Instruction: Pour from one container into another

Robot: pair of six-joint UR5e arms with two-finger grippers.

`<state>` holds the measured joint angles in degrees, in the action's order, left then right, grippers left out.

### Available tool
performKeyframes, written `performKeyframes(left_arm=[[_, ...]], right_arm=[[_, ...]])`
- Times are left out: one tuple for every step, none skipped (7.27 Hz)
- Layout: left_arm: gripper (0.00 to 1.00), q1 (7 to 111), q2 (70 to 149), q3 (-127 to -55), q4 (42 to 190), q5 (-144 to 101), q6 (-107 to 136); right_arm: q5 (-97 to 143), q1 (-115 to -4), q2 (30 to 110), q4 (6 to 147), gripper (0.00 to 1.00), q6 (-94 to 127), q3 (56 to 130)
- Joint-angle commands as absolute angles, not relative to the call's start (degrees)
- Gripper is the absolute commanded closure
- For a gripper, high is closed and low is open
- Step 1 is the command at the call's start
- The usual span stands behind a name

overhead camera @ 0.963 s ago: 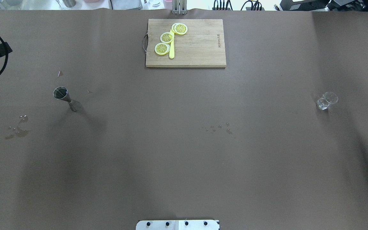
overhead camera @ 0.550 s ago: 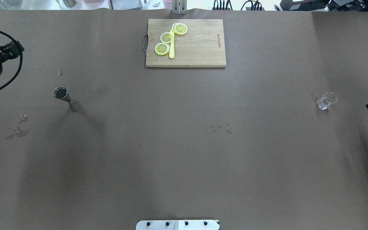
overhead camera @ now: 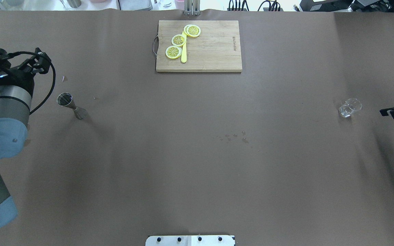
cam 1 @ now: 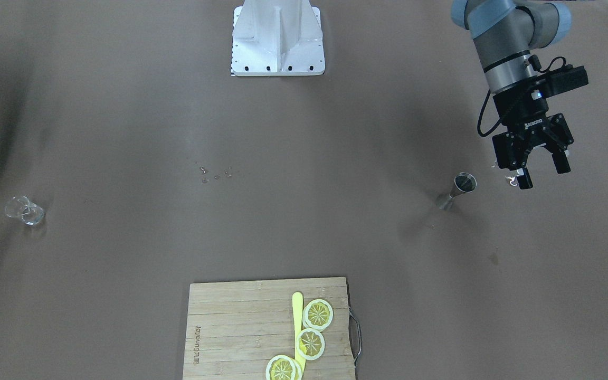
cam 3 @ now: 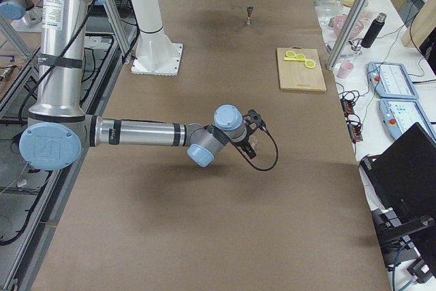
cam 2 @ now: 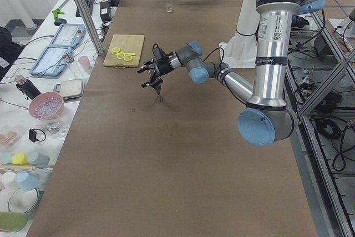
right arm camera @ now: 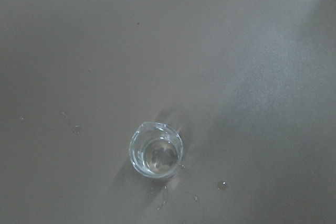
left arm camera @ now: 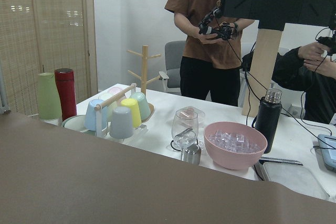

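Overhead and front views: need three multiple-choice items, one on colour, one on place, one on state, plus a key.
1. What colour is the slim utensil on the wooden cutting board?
A red; B yellow; C blue.
2. Where does the small steel double-cone jigger stand?
A on the cutting board; B on the brown table cover near the left gripper; C on the white base plate.
3. What state is the left gripper in?
A open and empty; B shut on the jigger; C shut on a lemon slice.

Key: 1 B, it shows plain yellow against the wood. 2 B, it stands upright on the cover, just beside that gripper. 3 A, the front view shows its fingers spread with nothing between.
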<state>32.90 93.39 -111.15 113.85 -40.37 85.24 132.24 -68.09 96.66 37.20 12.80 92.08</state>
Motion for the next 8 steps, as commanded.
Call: performKeyframes(left_arm=[[0.03,29.19,95.26,-106.99,113.99,-35.69,85.78],[0.03,26.05,96.58,-104.00,113.99,-31.07,87.35],[0.03,24.45,97.20,-103.37,114.26,-30.59,88.06],[0.03,22.78,97.21,-102.40,114.61,-29.80,90.15],[0.03,21.72,97.21,-101.35,114.70,-26.84,90.35],[0.03,21.45,97.12,-100.64,114.70,-26.63,91.74],[0.03,21.45,96.95,-99.85,114.70,-26.46,92.89],[0.03,21.18,97.03,-98.80,114.70,-25.15,93.94]], right_arm=[[129.82,-65.75,96.06,33.95,0.00,13.62,91.85],[128.68,-64.52,96.06,31.92,0.00,13.80,92.02],[126.67,-62.60,96.06,30.86,0.00,16.41,92.20],[123.87,-60.84,96.15,27.28,0.00,16.61,91.76],[123.49,-60.47,96.59,25.68,0.00,16.61,91.41],[123.49,-60.47,96.77,24.71,0.00,16.61,91.15],[123.31,-60.47,96.68,23.57,0.00,16.52,89.75],[123.22,-60.47,96.16,19.64,0.00,16.61,86.17]])
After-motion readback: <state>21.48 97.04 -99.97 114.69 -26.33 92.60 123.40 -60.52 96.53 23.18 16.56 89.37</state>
